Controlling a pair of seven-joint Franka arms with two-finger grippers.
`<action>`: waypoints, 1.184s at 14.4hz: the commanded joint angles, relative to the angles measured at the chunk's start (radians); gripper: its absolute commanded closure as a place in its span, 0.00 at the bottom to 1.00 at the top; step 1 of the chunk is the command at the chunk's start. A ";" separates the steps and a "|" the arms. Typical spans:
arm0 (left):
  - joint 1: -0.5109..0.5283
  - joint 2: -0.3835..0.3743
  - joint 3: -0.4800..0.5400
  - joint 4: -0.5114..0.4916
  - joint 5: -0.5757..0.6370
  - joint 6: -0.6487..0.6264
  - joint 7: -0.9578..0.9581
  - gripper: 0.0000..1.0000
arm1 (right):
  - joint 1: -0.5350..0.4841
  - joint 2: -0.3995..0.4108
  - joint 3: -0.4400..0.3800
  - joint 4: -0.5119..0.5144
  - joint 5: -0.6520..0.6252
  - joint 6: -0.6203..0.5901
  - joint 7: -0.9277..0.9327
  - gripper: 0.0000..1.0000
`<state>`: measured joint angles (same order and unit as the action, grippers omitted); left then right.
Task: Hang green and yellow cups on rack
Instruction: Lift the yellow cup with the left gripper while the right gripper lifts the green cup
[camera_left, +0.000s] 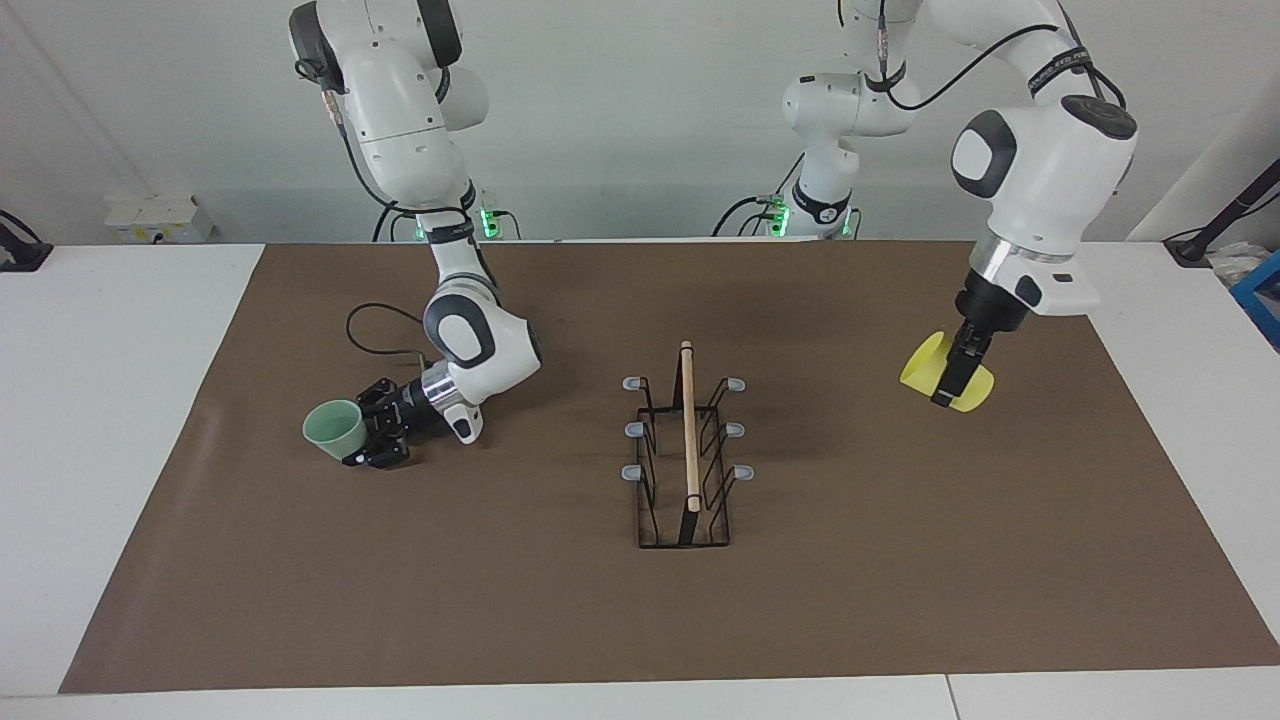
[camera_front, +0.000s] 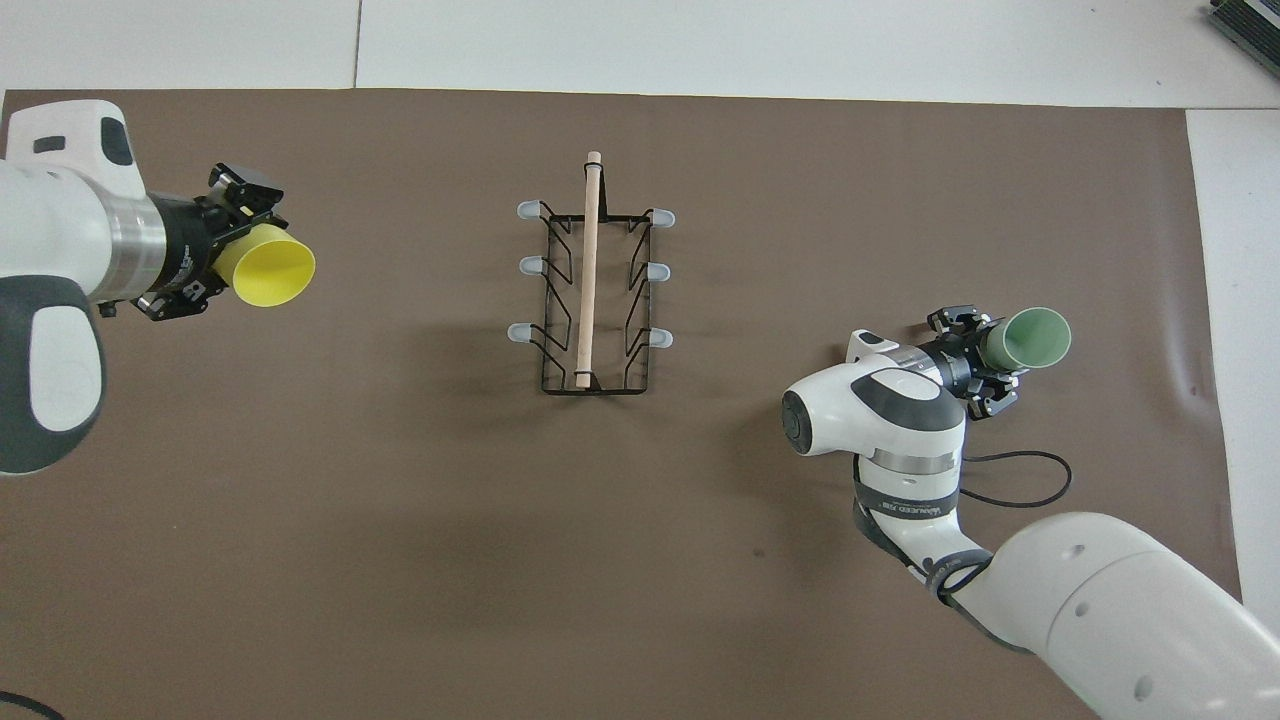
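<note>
The rack (camera_left: 688, 450) (camera_front: 590, 280), black wire with a wooden dowel on top, stands in the middle of the mat. My left gripper (camera_left: 950, 385) (camera_front: 222, 262) is shut on the yellow cup (camera_left: 920, 368) (camera_front: 268, 265). It holds the cup in the air over the mat toward the left arm's end, mouth turned toward the rack. My right gripper (camera_left: 368, 435) (camera_front: 985, 355) is shut on the base of the green cup (camera_left: 335, 428) (camera_front: 1035, 338). That cup stands upright on the mat, mouth pointing up.
A brown mat (camera_left: 640, 620) covers most of the white table. A black cable (camera_left: 375, 335) (camera_front: 1010, 480) loops on the mat by the right arm's wrist. Grey-tipped prongs stick out from both long sides of the rack.
</note>
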<state>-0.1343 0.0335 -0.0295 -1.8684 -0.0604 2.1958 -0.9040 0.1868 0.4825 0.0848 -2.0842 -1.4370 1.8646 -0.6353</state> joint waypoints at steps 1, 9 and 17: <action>0.028 -0.037 -0.098 -0.066 0.099 0.063 -0.003 1.00 | 0.003 -0.030 0.009 0.044 0.070 -0.016 -0.044 1.00; 0.030 -0.072 -0.260 -0.362 0.252 0.645 0.000 1.00 | -0.089 -0.252 0.012 0.165 0.713 0.111 -0.418 1.00; 0.024 -0.035 -0.316 -0.451 0.281 0.881 0.000 1.00 | -0.254 -0.416 0.012 0.154 1.600 0.174 -0.610 1.00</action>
<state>-0.1217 0.0021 -0.3352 -2.2989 0.1946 3.0414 -0.9021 -0.0190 0.1191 0.0843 -1.9003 -0.0070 1.9951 -1.1634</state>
